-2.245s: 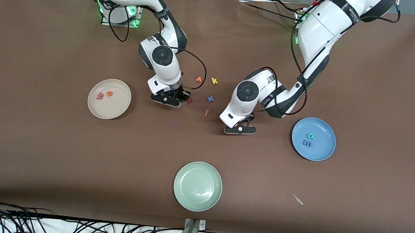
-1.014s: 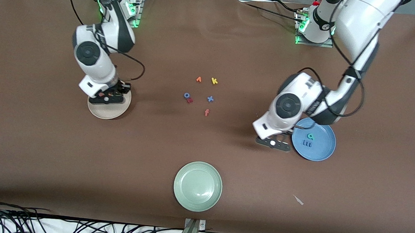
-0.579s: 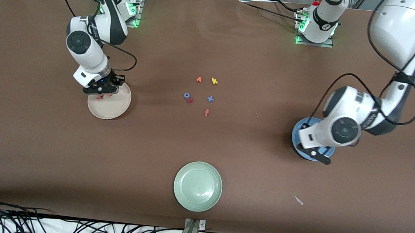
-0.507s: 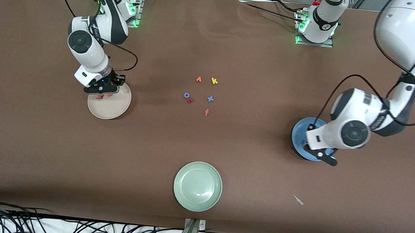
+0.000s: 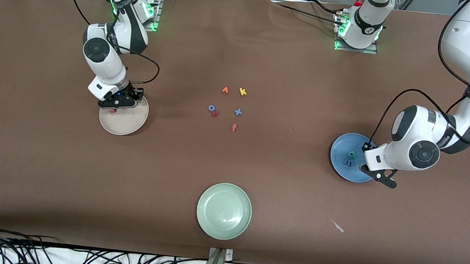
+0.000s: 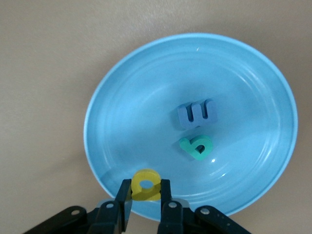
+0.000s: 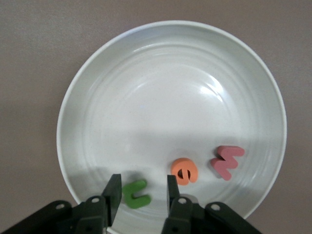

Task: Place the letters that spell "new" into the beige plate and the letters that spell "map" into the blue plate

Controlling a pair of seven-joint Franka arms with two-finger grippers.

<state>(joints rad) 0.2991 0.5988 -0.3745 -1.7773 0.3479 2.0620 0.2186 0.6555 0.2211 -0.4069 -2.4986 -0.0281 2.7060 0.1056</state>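
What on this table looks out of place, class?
A small pale scrap lies on the table, nearer the camera than the blue plate; it is no letter. Among the loose letters, the red letter seems to touch the blue ring.

— What's the left wrist view giving us?

— The blue plate (image 6: pixel 122 97) fills it, sitting on the plain tabletop (image 6: pixel 44 73). Inside, a blue "m" (image 6: pixel 196 113) with a teal "a" (image 6: pixel 196 147) just beside it, apart from each other.

— And the left gripper (image 6: pixel 146 201)?

— Right over the plate's rim, fingers (image 6: pixel 124 197) pinched on the yellow "o" (image 6: pixel 146 185), one on each side. The letter hangs above the plate's edge.
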